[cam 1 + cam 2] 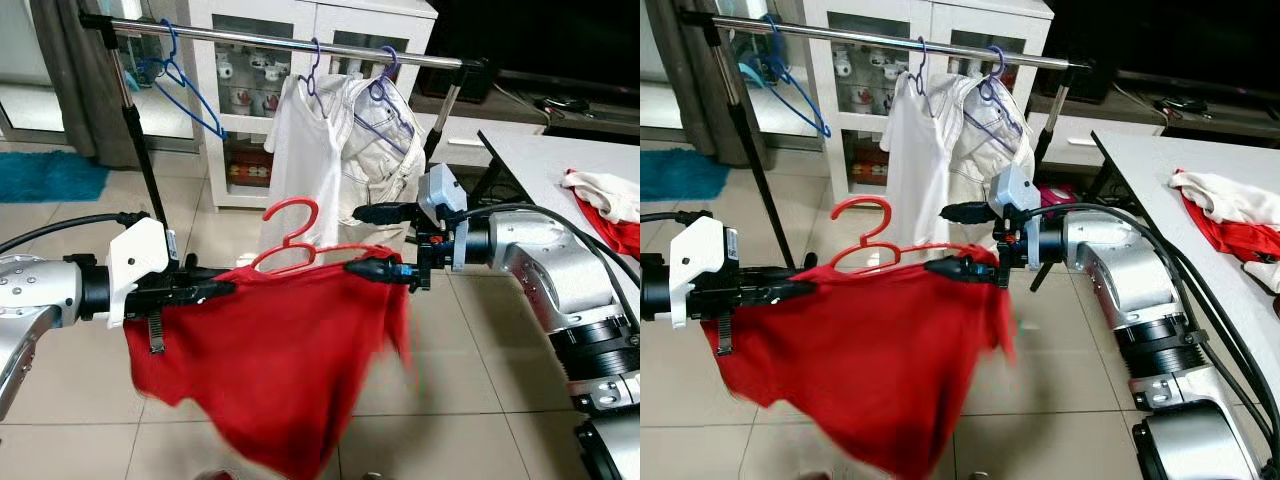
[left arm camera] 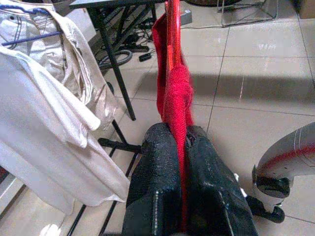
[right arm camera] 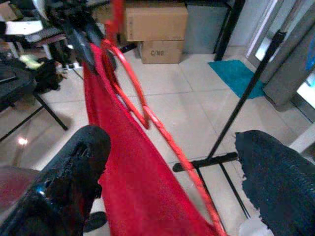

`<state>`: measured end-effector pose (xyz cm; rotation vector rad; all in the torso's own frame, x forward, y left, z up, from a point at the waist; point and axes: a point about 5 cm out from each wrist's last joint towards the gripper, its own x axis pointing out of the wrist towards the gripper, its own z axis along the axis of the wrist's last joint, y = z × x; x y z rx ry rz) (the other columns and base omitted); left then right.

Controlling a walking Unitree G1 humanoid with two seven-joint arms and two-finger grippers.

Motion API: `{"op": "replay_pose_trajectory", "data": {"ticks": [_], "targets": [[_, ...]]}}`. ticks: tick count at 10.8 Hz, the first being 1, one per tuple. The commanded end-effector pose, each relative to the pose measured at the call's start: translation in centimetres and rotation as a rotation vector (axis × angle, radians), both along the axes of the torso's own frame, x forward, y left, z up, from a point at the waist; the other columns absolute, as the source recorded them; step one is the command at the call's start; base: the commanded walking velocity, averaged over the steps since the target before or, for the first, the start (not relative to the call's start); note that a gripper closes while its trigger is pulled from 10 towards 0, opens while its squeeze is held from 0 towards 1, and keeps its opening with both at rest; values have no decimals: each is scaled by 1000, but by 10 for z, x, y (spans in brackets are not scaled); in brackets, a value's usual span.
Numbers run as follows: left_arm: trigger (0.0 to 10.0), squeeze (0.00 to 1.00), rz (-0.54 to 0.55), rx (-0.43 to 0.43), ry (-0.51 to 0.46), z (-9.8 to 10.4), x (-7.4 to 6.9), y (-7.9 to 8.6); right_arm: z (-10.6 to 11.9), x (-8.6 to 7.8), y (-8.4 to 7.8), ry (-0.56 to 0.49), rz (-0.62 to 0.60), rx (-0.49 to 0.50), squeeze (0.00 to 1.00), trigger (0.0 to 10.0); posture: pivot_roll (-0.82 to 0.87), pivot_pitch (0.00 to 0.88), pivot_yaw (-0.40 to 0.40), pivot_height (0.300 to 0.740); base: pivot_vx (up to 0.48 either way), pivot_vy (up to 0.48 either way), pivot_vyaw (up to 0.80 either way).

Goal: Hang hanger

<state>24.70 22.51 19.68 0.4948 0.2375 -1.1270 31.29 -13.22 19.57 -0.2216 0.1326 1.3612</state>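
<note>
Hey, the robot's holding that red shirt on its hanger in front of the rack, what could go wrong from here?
1. The right gripper stands open around the red hanger, so only the left gripper, pinching the red shirt, may carry the load; it could slip.
2. The white shirts crowd the rail, so the hook may snag them.
3. The blue hanger could get knocked.

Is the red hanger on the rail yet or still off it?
Off. The red hanger sits well below the rail, carried between left claw and right claw.
</note>
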Motion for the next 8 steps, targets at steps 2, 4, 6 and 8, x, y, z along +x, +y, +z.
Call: {"op": "replay_pose_trajectory", "data": {"ticks": [2, 4, 6, 8], "targets": [[0, 0, -32, -17, -32, 8, -2, -6, 11, -2, 2, -29, 5, 47, 0, 10000, -50, 0, -93, 740, 0, 0, 0], [0, 0, -66, 8, -19, 7, 2, -10, 13, -3, 19, -28, 95, 37, 0, 10000, -48, 0, -87, 740, 0, 0, 0], [0, 0, -79, 16, -28, 8, 4, -12, 7, -5, 32, 5, 134, 14, 0, 4549, -39, 0, -93, 740, 0, 0, 0], [0, 0, -90, 16, -31, 10, 5, -15, 1, -2, 36, 19, 131, -7, 0, 0, -33, 0, -94, 740, 0, 0, 0]]}}
